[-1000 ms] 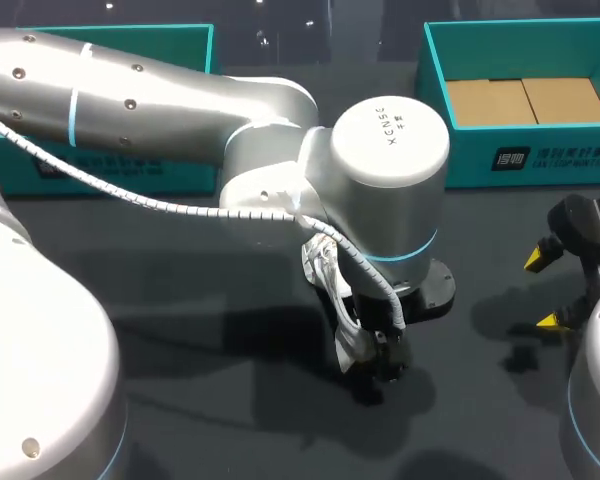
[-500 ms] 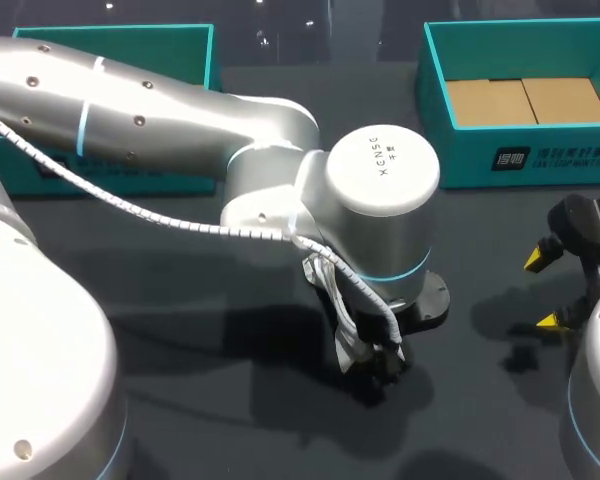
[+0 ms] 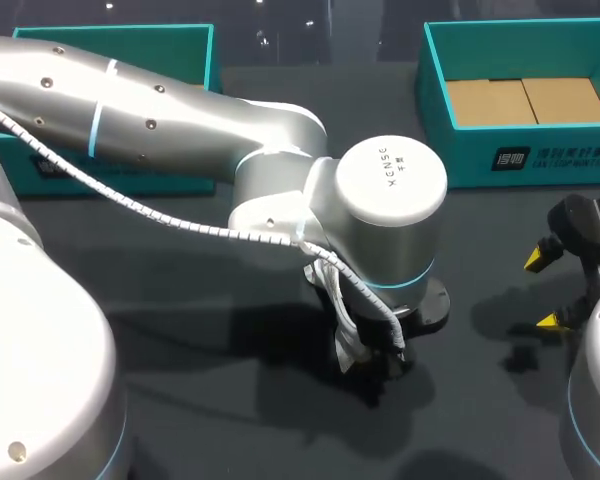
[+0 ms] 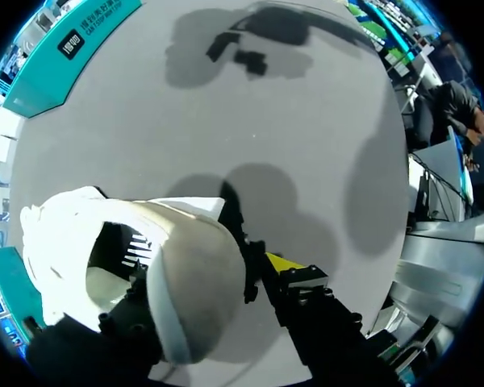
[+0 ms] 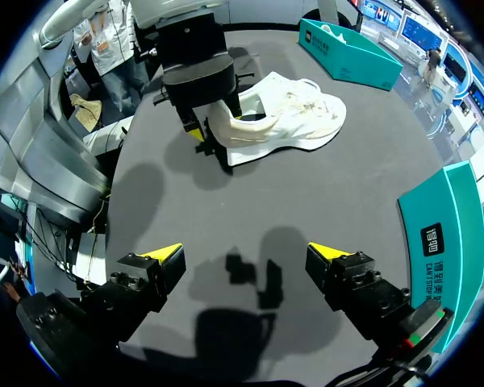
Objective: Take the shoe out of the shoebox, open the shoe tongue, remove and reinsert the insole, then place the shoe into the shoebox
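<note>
A white shoe (image 5: 290,121) stands on its sole on the dark table, mostly hidden under my left arm in the head view, where only a white bit (image 3: 346,350) shows. My left gripper (image 3: 382,360) is down at the shoe's heel. In the left wrist view the heel (image 4: 185,274) fills the space at my left gripper (image 4: 206,278), and the shoe's opening with the insole shows beside it. The right wrist view shows the left gripper (image 5: 203,133) against the heel end. My right gripper (image 5: 246,258) hangs open and empty over bare table, well apart from the shoe, at the right edge (image 3: 542,290).
A teal shoebox (image 3: 435,90) with a cardboard bottom stands at the back right. A second teal box (image 3: 205,60) stands at the back left, partly behind my left arm. Dark bare table lies between the two grippers.
My left arm's wrist has moved slightly down over the shoe's heel. The shoe and my right arm have kept their places.
</note>
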You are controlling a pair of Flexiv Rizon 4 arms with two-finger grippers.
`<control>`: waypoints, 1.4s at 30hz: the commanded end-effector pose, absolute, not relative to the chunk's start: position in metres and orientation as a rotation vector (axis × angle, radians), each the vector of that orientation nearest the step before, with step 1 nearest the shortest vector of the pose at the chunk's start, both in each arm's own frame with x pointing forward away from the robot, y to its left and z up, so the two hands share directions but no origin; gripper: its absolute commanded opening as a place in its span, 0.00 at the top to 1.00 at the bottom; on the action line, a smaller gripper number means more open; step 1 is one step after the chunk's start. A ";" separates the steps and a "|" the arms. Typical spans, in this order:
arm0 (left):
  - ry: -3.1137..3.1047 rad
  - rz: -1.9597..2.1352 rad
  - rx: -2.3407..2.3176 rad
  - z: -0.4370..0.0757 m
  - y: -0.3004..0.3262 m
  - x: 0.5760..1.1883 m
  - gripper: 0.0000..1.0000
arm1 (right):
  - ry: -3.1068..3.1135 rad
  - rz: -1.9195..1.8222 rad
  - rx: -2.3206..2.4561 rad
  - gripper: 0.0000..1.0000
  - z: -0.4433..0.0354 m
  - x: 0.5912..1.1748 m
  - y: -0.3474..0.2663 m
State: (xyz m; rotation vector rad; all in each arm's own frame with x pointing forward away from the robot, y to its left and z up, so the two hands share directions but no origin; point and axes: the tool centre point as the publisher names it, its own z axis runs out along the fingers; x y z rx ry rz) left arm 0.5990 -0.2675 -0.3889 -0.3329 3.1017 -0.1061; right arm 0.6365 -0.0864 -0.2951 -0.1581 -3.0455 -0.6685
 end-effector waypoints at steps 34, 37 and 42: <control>3.153 -0.003 -0.091 -0.239 -0.218 0.660 1.00 | -3.049 -0.662 -0.161 0.00 -0.295 0.635 -0.086; 3.158 -0.031 -0.101 -0.222 -0.211 0.671 1.00 | -3.049 -0.662 -0.161 0.00 -0.295 0.635 -0.086; 3.158 -0.031 -0.101 -0.222 -0.211 0.671 1.00 | -3.049 -0.662 -0.161 0.00 -0.295 0.635 -0.086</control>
